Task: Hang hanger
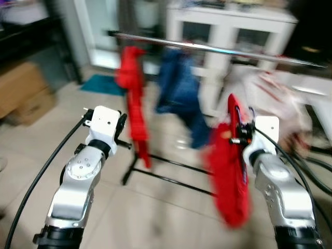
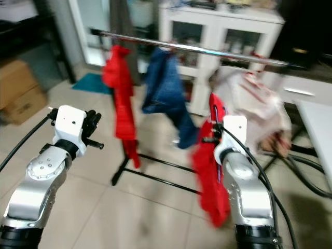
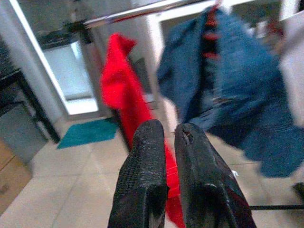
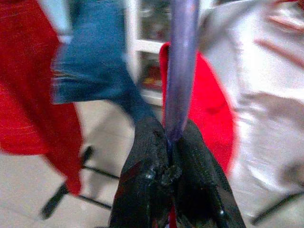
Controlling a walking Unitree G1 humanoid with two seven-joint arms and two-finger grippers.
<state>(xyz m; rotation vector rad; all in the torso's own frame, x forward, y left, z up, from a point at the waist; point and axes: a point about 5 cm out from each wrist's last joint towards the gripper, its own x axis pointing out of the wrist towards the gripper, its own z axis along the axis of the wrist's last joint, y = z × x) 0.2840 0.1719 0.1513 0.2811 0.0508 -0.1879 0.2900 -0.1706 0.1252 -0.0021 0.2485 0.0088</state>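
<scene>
Our right gripper (image 4: 170,142) pinches the purple hanger (image 4: 180,71) carrying a red garment (image 1: 228,176); left gripper (image 3: 164,137) nearly closed, empty. Swinging cloth may miss the rail (image 1: 218,49).

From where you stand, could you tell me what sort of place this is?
Probably a room in a home used for drying or storing laundry: a clothes rail carries a red garment and a blue garment, a white cabinet stands behind, and the floor is tiled.

Purple hanger (image 4: 180,71) upright, pinched at its lower end between black fingers, red garment (image 1: 228,171) draped on it and hanging to the floor side, short of the metal rail (image 1: 218,49), blurred
</scene>
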